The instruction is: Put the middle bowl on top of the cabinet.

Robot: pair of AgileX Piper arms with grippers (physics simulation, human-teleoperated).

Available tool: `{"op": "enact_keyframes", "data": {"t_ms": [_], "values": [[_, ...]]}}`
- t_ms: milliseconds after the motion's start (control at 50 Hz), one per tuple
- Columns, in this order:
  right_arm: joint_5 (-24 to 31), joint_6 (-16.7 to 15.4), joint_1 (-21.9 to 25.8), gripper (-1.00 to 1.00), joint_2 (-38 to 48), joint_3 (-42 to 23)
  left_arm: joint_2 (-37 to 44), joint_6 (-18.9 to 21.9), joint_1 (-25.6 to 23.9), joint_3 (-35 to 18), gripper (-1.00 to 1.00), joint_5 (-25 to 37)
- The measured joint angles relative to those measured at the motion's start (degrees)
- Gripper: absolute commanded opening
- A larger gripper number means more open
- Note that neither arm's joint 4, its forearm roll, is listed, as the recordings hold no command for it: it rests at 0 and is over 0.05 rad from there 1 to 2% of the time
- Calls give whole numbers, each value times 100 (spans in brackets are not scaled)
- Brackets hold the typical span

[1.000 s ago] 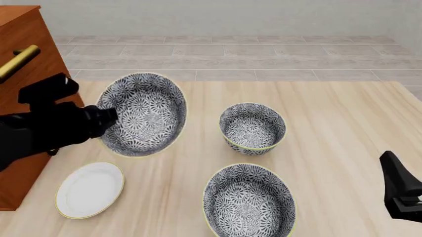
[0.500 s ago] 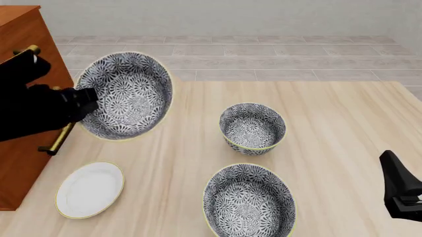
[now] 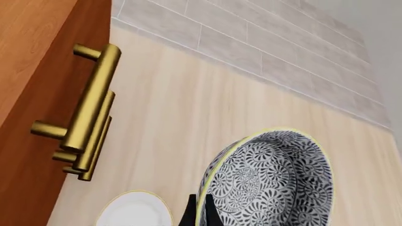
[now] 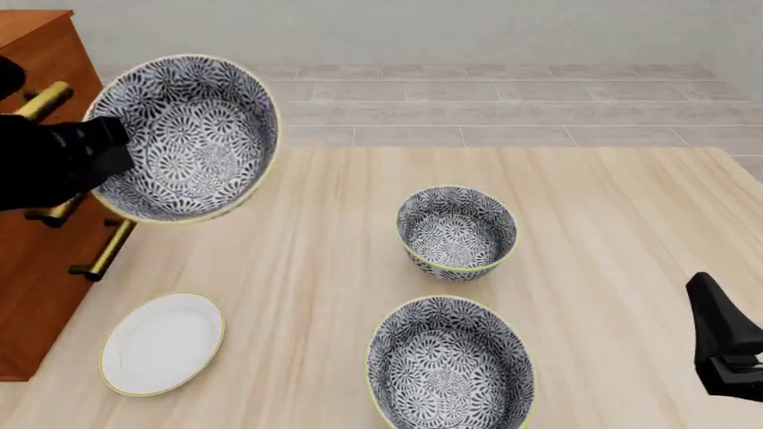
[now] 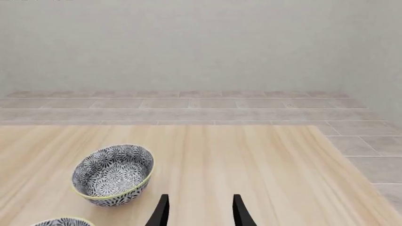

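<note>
I have the middle bowl [image 4: 181, 138] up off the surface [image 4: 573, 232], in the upper left of the front view, tipped so its patterned inside faces the camera. It hangs just in front of the cabinet [image 4: 42, 54], near the brass handles [image 4: 48, 100], and not yet over the top. My left pincer [image 4: 102, 143] is clamped on the bowl's rim at its left edge; in the left wrist view one dark finger [image 3: 188, 214] shows against the outer wall just below the yellow rim.

The bowl looks like glazed ceramic to me: stiff, fairly heavy for a one-sided pinch, slick, and likely to chip if it knocks the wood. Held by the rim alone it may swing, so I'd move slowly and keep it clear of the handles.

My right pincer [image 5: 199, 212] is idle at the lower right, jaws apart and holding nothing, with a second bowl [image 5: 113, 174] ahead of it.
</note>
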Motion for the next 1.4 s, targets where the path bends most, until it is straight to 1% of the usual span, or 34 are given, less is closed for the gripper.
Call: {"op": "enact_keyframes", "data": {"t_ms": [320,620,940,1400], "values": [[26,16,-2,100,-65,-15,-231,-108,250,-518,-100,732],[87,12,-10,100,-144,-53,-357,-239,451,-925,-100,1228],[98,17,5,100,-159,-62,-393,-382,637,-1301,-100,1524],[89,45,13,100,-152,-37,-242,-564,959,-1862,-100,1770]]}}
